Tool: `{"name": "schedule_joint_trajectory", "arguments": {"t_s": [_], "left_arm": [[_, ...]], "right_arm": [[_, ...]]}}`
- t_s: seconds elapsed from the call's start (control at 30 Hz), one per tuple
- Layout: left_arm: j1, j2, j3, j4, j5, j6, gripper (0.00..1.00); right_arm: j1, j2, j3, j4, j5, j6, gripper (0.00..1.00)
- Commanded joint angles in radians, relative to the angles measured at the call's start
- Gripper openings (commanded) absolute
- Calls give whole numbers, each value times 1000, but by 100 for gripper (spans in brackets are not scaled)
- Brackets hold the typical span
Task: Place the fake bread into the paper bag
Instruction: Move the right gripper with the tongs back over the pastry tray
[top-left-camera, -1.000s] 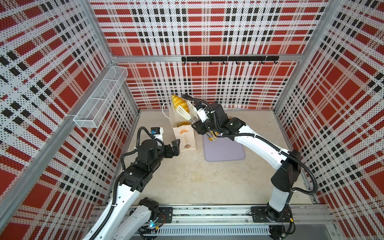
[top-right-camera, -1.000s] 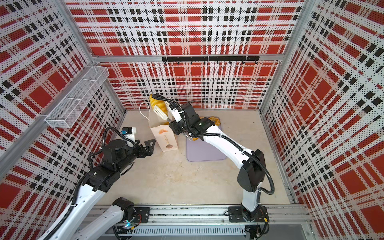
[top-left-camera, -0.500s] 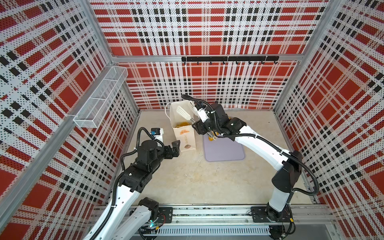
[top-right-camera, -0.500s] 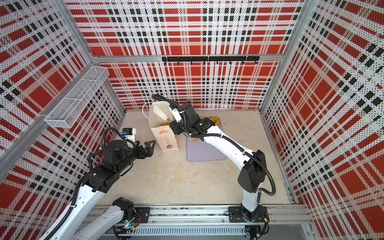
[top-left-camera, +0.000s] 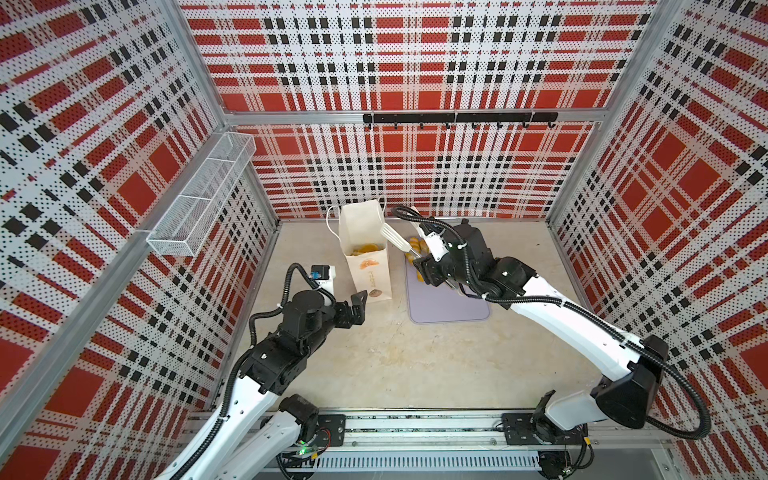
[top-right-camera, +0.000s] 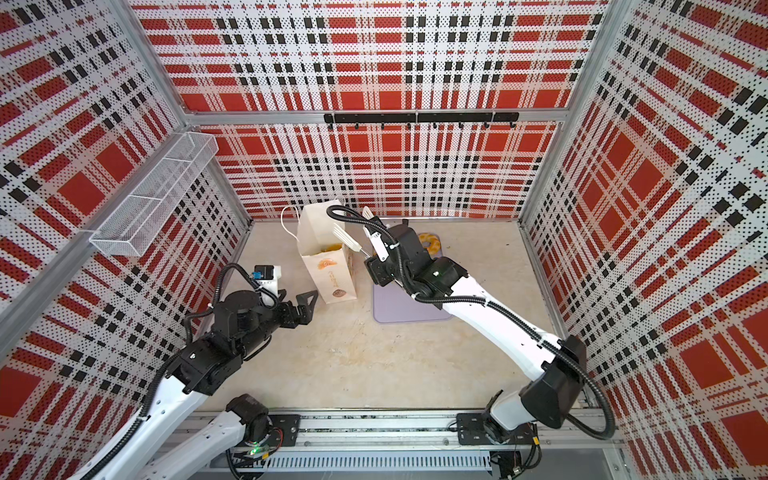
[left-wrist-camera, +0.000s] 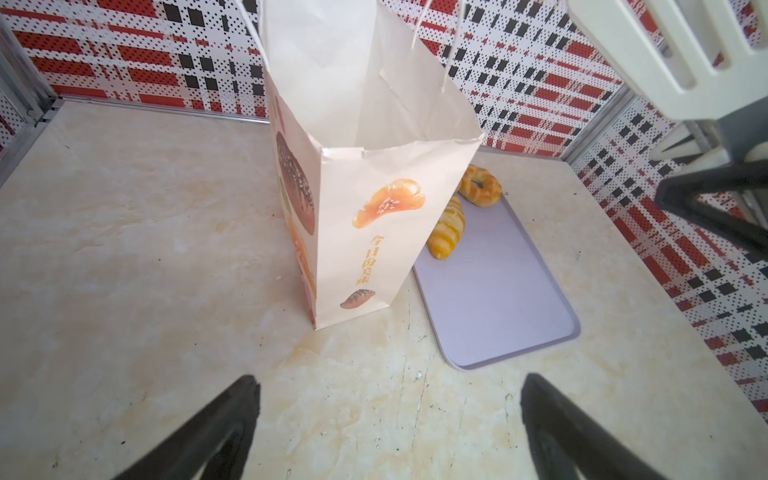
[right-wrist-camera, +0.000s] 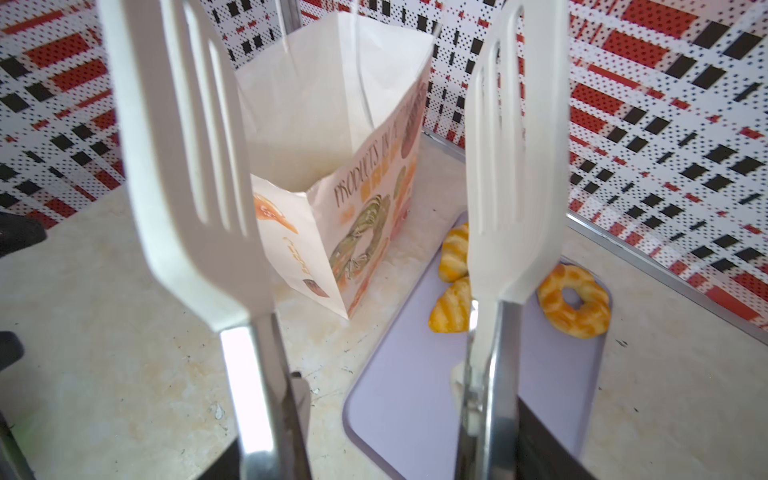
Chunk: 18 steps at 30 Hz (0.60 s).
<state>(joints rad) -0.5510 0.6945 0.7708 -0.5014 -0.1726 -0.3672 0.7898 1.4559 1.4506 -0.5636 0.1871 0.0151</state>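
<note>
The paper bag (top-left-camera: 370, 278) (top-right-camera: 330, 274) (left-wrist-camera: 374, 187) (right-wrist-camera: 332, 124) stands upright and open at the back of the table. Golden fake bread (top-left-camera: 365, 248) (top-right-camera: 330, 248) lies inside it. On the lilac tray (top-left-camera: 449, 307) (left-wrist-camera: 498, 291) (right-wrist-camera: 552, 374) beside the bag lie a ring doughnut (left-wrist-camera: 480, 185) (right-wrist-camera: 575, 301) (top-right-camera: 430, 241) and two croissants (right-wrist-camera: 455, 253) (right-wrist-camera: 453, 311). My right gripper (top-left-camera: 420, 266) (right-wrist-camera: 399, 415) holds white slotted tongs (top-left-camera: 392, 237) (right-wrist-camera: 187, 145), whose blades stand apart and empty by the bag's rim. My left gripper (top-left-camera: 360, 307) (left-wrist-camera: 389, 380) hovers open and empty near the bag's front corner.
A white wire-mesh basket (top-left-camera: 199, 195) hangs on the left wall. A black hook rail (top-left-camera: 457, 118) runs along the back wall. Plaid perforated walls close three sides, and the arms' metal base rail (top-left-camera: 415, 428) runs along the front edge.
A second ago the tongs held a yellow pastry over the bag's mouth. It has dropped into the bag; the blades have spread and drawn back rightward. The left arm has moved slightly toward the front.
</note>
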Motion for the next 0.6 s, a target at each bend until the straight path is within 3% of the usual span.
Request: {"name": "schedule_joint_trajectory", "arguments": {"t_s": [0.0, 0.23, 0.57], "left_arm": [[-49, 4, -15, 27, -91, -24, 99], [-149, 10, -73, 55, -184, -81, 99], [-208, 51, -151, 73, -197, -152, 99]], "right_arm": [[-11, -49, -57, 50, 74, -2, 67], [-15, -74, -190, 21, 226, 46, 67], [-22, -16, -305, 54, 229, 155, 68]]}}
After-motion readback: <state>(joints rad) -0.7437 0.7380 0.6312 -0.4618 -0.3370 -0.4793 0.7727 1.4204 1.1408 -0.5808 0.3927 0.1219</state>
